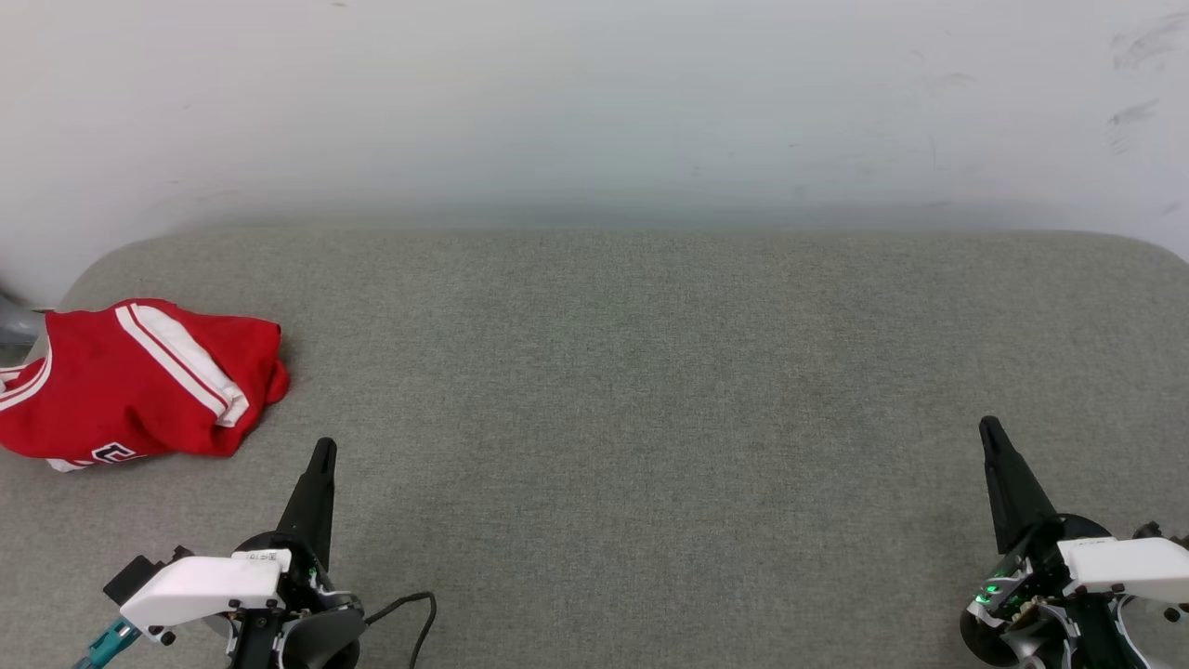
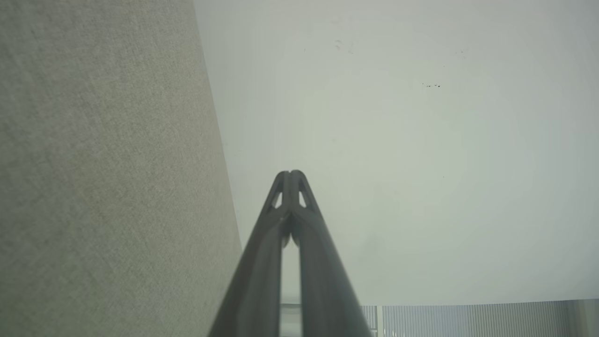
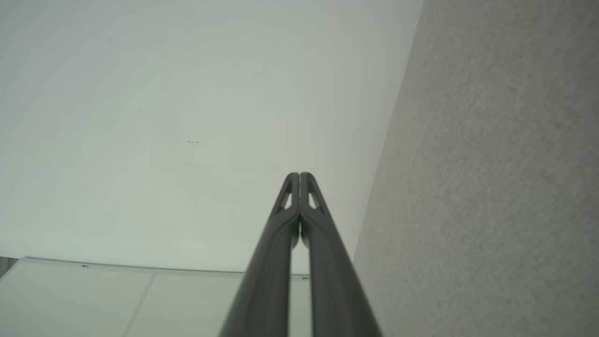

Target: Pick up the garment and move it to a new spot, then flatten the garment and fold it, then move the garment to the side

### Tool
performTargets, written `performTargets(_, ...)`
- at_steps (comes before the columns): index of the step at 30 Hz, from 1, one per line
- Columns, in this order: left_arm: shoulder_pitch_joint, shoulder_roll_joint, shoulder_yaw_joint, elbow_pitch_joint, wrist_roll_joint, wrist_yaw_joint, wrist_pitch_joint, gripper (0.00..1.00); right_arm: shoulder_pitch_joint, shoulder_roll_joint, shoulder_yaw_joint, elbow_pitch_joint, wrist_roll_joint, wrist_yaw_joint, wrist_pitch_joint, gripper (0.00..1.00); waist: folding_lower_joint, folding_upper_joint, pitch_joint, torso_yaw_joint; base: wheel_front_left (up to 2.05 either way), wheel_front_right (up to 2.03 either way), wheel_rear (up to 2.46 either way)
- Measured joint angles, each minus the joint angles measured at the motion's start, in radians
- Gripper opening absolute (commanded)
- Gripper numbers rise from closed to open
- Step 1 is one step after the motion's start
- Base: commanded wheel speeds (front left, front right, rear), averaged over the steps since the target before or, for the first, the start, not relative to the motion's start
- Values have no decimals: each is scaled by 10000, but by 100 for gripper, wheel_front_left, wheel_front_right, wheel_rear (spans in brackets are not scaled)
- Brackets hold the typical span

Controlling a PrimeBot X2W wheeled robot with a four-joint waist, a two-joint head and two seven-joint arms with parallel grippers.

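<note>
Garment (image 1: pixel 130 381) lies loosely folded at the far left edge of the wide grey cushion (image 1: pixel 650 372), near the left gripper (image 1: pixel 322 453). Both it and the right gripper (image 1: pixel 990 433) have fingers pressed together, empty. A careless push may slide the cloth off this edge

light in my head view is soft and even, bright, with no glare. a dim shadow band lies along the foot of the wall (image 1: pixel 594 111), far ahead of my left gripper (image 1: pixel 324 448). the shirt (image 1: pixel 139 381) drops a thin shadow on its gripper-side edge. in both wrist views my fingers (image 2: pixel 257 271) are blurred up close, and the wall looks hazy, tinted pale green.
</note>
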Motion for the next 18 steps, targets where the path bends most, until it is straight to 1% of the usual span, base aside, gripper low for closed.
performTargets(18, 0, 0, 0, 0, 0, 0, 0, 0, 0, 0, 0, 0, 0, 0, 0, 0, 0, 0, 0, 0, 0, 0, 0)
